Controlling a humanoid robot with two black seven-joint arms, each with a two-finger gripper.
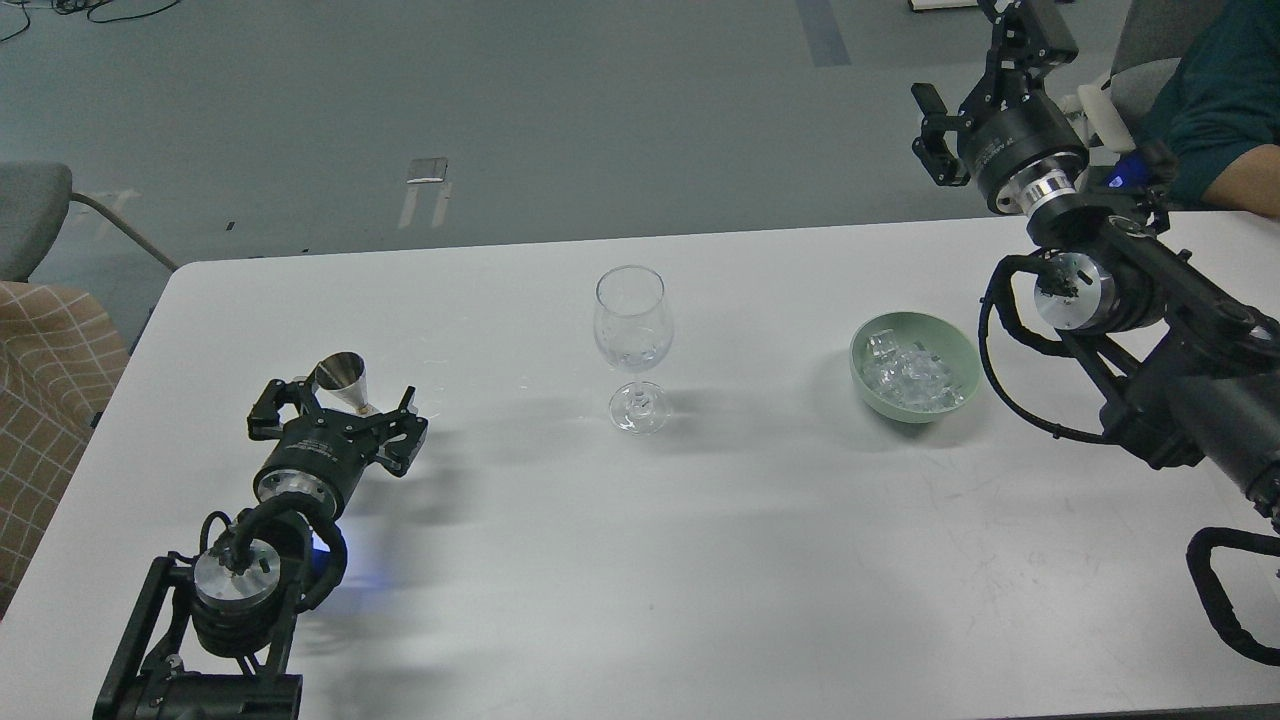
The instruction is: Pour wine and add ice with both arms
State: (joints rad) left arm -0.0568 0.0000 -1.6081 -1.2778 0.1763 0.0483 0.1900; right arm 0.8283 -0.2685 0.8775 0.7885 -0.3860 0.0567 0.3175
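Nearest you, at the table's (700, 600) near left corner, your left black jointed arm (240, 580) comes in low and reaches up the left side. Its gripper (338, 425) has its fingers spread around the base of a small shiny metal cone-shaped cup (342, 382) that stands wide mouth up. The fingers do not press on the cup but only bracket it.

The clear stemmed wine glass (632, 345) stands upright near the middle of the table, to the right of that cup and well apart from it. It looks empty, or nearly so. The move that matters on this side is to back the gripper away to the left, leaving the cup standing; the left arm is clearly the nearer one for it.

The small clear ice cubes (912, 378) lie heaped in a pale green round bowl (958, 345) toward the right side of the table, right of the glass. Your right black arm (1130, 300) is the nearer to them, but its gripper (965, 125) is raised beyond the table's far right corner, wrist cocked up, fingers seemingly apart and holding nothing. The bowl lies below it and toward you, so it must come down and back to reach the ice.
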